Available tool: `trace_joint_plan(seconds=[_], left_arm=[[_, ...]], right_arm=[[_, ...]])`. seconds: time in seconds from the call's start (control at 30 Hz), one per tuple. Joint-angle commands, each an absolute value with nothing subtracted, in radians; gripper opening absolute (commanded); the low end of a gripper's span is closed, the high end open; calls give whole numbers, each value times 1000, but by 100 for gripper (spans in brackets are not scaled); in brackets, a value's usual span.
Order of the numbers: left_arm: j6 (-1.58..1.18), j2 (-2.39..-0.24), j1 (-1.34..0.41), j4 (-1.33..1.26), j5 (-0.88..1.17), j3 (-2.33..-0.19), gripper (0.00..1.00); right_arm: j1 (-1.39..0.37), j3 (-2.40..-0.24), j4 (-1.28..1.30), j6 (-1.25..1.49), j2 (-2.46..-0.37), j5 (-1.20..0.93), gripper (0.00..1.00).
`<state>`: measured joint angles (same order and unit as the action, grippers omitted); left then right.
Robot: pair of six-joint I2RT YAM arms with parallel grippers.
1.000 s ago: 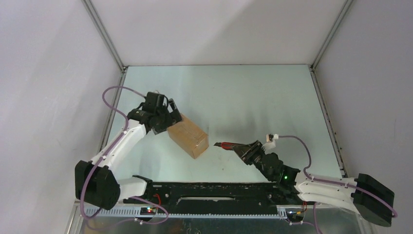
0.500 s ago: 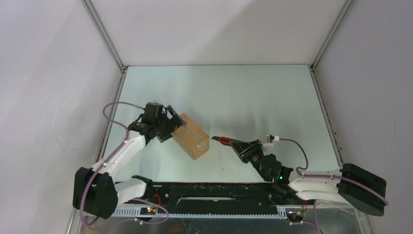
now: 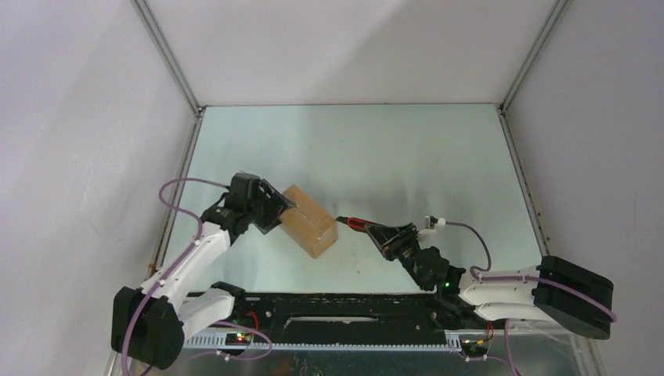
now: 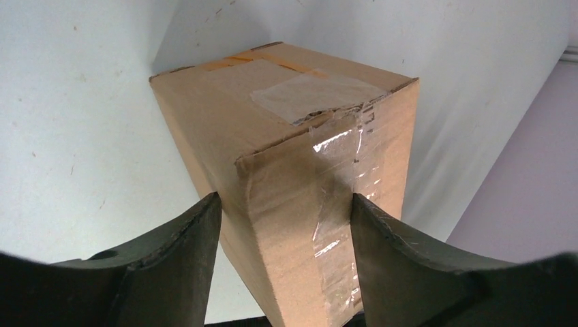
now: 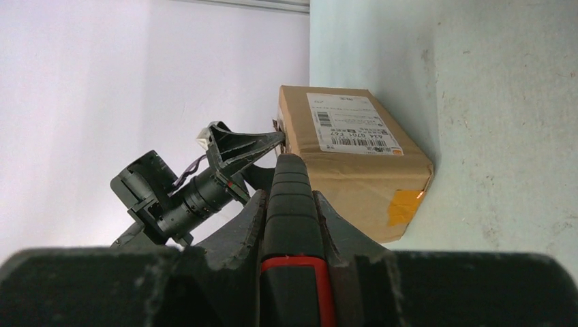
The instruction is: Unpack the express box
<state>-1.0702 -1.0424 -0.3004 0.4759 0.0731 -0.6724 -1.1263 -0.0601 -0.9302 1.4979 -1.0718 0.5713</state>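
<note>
The express box (image 3: 309, 221), a brown carton sealed with clear tape, rests slanted on the table's left half. My left gripper (image 3: 278, 210) is closing on its left end; in the left wrist view (image 4: 283, 204) both fingers are at the sides of the box (image 4: 300, 122). My right gripper (image 3: 385, 233) is shut on a red-and-black utility knife (image 3: 357, 225), whose tip points at the box's right end from close by. The right wrist view shows the knife (image 5: 292, 225) between my jaws (image 5: 290, 197), with the box (image 5: 354, 174) and its white label (image 5: 350, 129) beyond it.
The pale green table (image 3: 407, 157) is enclosed by white walls with metal frame rails (image 3: 176, 188) along its left and right edges. A black rail (image 3: 344, 305) with the arm bases runs along the near edge.
My left gripper has drawn back toward the near edge and turned the box a little. My right gripper has moved left and forward, bringing the knife tip closer to the box.
</note>
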Motion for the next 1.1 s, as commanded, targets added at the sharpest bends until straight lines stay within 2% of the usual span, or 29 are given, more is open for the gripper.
trace_joint_plan(seconds=[0.0,0.37,0.57,0.83,1.07], left_arm=[[-1134,-1011,-336,544,32,-689,64],[-1254,-968,-365,576,-39,-692,32],[-1284,-951,-370,579,-27,-692,12],[-1290,-952,-370,536,5,-668,0],[-1296,-953,-370,537,25,-665,0]], right_arm=[[-1148,-75,-991,1516,-1064,630,0],[-1183,-5,-887,1549,-947,696,0],[-1175,-12,-925,1543,-989,689,0],[-1175,-2,-1058,1548,-1101,662,0],[-1172,-2,-1153,1559,-1159,662,0]])
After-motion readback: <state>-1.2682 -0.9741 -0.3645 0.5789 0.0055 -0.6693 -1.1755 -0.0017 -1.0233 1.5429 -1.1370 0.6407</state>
